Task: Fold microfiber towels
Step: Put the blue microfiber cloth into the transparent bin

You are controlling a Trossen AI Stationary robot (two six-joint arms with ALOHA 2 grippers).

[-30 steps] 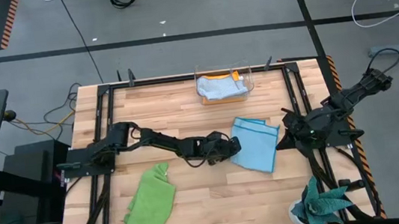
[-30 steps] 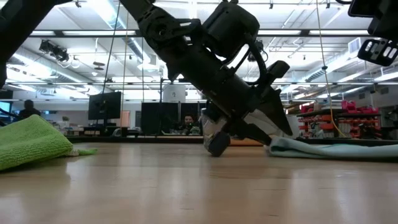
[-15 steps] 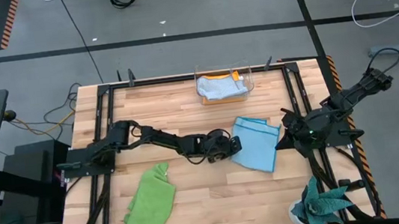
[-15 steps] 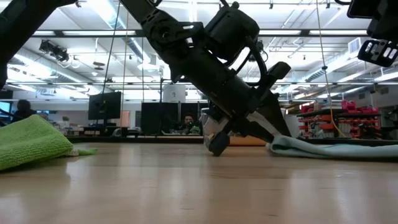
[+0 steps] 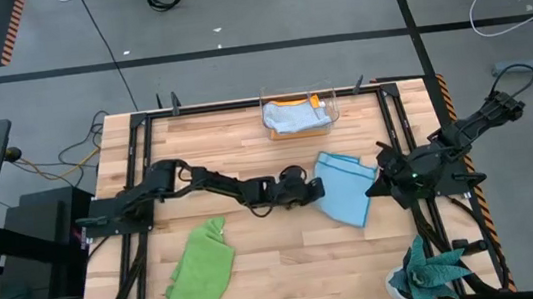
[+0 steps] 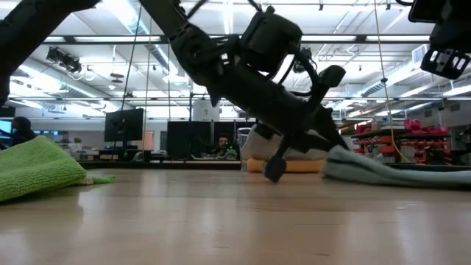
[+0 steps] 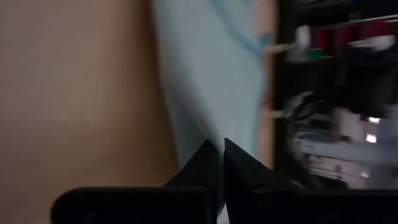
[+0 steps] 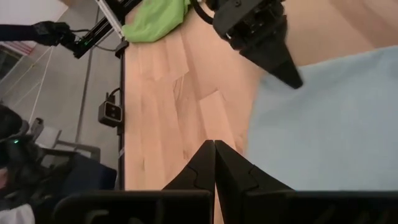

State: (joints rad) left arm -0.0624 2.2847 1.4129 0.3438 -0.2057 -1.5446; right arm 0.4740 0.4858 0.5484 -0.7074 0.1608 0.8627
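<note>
My left gripper (image 5: 313, 188) is low over the middle of the wooden slat table (image 5: 260, 271), its two dark fingers (image 7: 214, 163) pinched together on the left edge of the light blue microfiber towel (image 5: 344, 187). In the left wrist view the pale cloth (image 7: 208, 81) runs right down into the seam between my fingertips, and in the low view the towel's near edge (image 6: 353, 163) is bunched up just at the tip of my gripper (image 6: 327, 143). The blue towel lies mostly flat to the right of that grip, in the middle-right part of the table.

My right gripper (image 5: 389, 178) waits at the right edge of the table, just beside the blue towel's right side, with its fingers (image 8: 214, 163) closed together on nothing; its wrist view looks across the blue cloth (image 8: 323, 118) toward my left gripper (image 8: 291, 79).

Farther out, the lime green microfiber towel (image 5: 200, 270) lies crumpled on the near left part of the table, well apart from both grippers. At the far edge stands a clear plastic box (image 5: 299, 114) holding a folded grey towel (image 5: 293, 116) on top of an orange-yellow one (image 5: 295, 133). A white round bin of crumpled teal cloths sits at the near right corner.
</note>
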